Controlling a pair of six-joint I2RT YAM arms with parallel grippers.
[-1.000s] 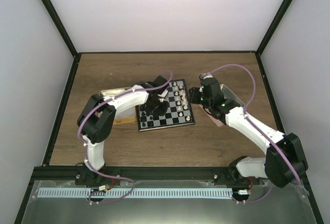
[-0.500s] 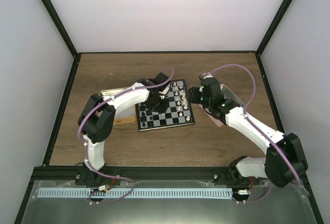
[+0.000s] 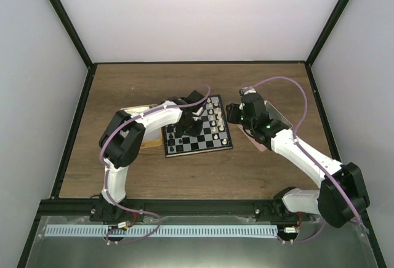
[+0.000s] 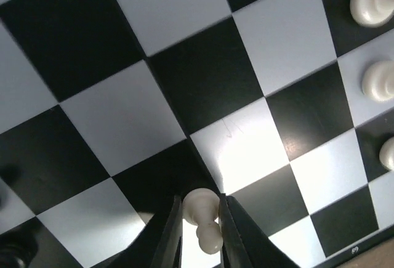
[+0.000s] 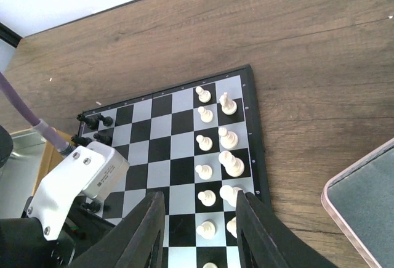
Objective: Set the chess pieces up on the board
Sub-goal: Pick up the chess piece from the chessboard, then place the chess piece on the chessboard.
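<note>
Chess pieces [image 5: 204, 143] are partly in place. The cream ones stand in two files along the side of the board [image 5: 161, 152] nearest the right arm, a few black ones [image 5: 92, 120] cluster at the opposite edge, and the middle squares are bare. The left gripper [image 4: 200, 209] hangs low over that open middle with its jaws pressed against both sides of a small cream pawn [image 4: 209, 237]. It grips the pawn by the body, so the base is free to meet a square. Whether the base touches the board I cannot tell from the wrist view. Taking it narrowly and from above looks deliberate: the figures are tiny, and the neighbours [image 4: 378, 80] at the edge of the wrist view stand close enough together that a wide approach could knock them. The pawn probably belongs on the cream side, where its colour is lined up. The right gripper [image 5: 200, 199] hovers just off the board's right edge, near the pink-rimmed tray [image 5: 357, 168], with its jaws apart and nothing between them. Parking it outside the board likely leaves the left arm room to work while keeping it within reach of its own side. The main risk I see is a tilted release that lets the pawn topple.
</note>
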